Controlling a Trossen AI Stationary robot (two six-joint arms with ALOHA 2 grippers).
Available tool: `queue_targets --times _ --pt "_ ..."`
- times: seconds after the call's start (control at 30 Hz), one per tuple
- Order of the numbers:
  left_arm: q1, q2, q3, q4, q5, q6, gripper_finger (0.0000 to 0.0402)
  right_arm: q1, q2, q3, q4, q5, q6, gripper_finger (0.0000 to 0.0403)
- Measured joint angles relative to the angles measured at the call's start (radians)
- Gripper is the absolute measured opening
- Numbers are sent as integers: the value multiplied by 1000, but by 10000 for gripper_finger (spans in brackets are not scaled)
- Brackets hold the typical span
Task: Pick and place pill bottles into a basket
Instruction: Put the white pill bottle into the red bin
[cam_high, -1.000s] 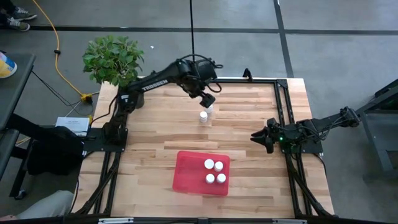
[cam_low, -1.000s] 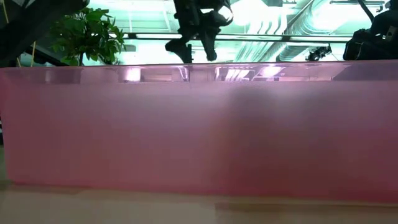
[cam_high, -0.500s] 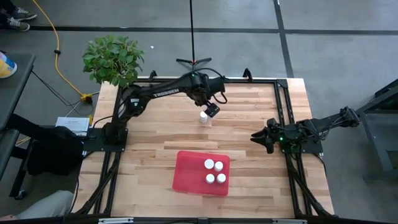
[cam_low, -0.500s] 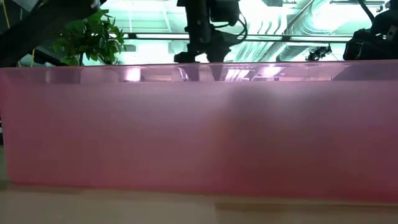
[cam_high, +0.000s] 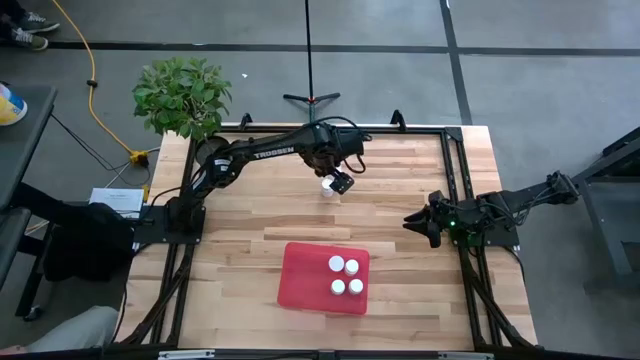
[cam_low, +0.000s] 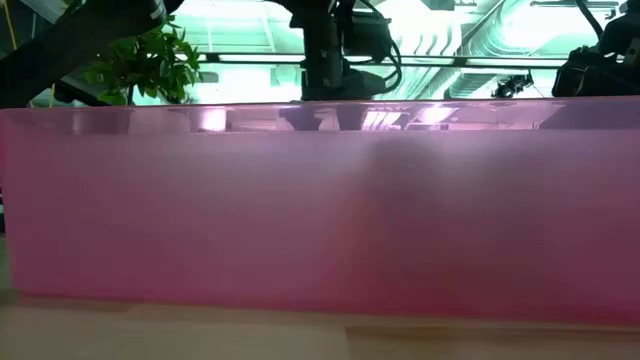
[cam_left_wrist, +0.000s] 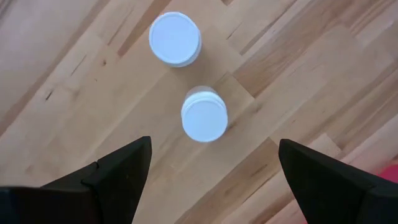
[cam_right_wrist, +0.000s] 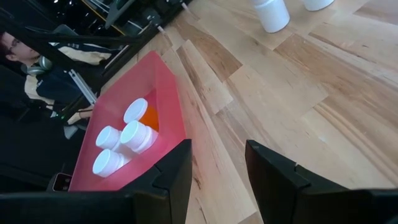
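Two pill bottles with white caps stand upright on the wooden table, close together, at the middle far part (cam_high: 326, 187). In the left wrist view one bottle (cam_left_wrist: 204, 116) lies just ahead of my open fingers and the other (cam_left_wrist: 175, 38) beyond it. My left gripper (cam_left_wrist: 214, 168) hangs over them (cam_high: 340, 182), open and touching nothing. The basket, a red tray (cam_high: 300, 285), lies near the front edge and holds several white-capped bottles (cam_high: 345, 276), one with an orange body (cam_right_wrist: 149, 117). My right gripper (cam_high: 418, 222) waits at the right side, partly shut and empty (cam_right_wrist: 217, 174).
A potted plant (cam_high: 182, 92) stands beyond the table's far left corner. A dark frame (cam_high: 455, 180) runs along the table's edges. The tray's pink wall (cam_low: 320, 210) fills the low view. A person (cam_right_wrist: 25, 50) sits beyond the table's near side.
My left gripper has come down and a little toward the table's near edge, from above the far side of the two standing bottles to right over them. The bottles and the tray have stayed where they were.
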Motion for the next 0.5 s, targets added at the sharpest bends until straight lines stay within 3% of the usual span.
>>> queue_targets --times 0.5 --pt "0 -1 -138 136 40 -31 383 0 0 0 0 0 5 140"
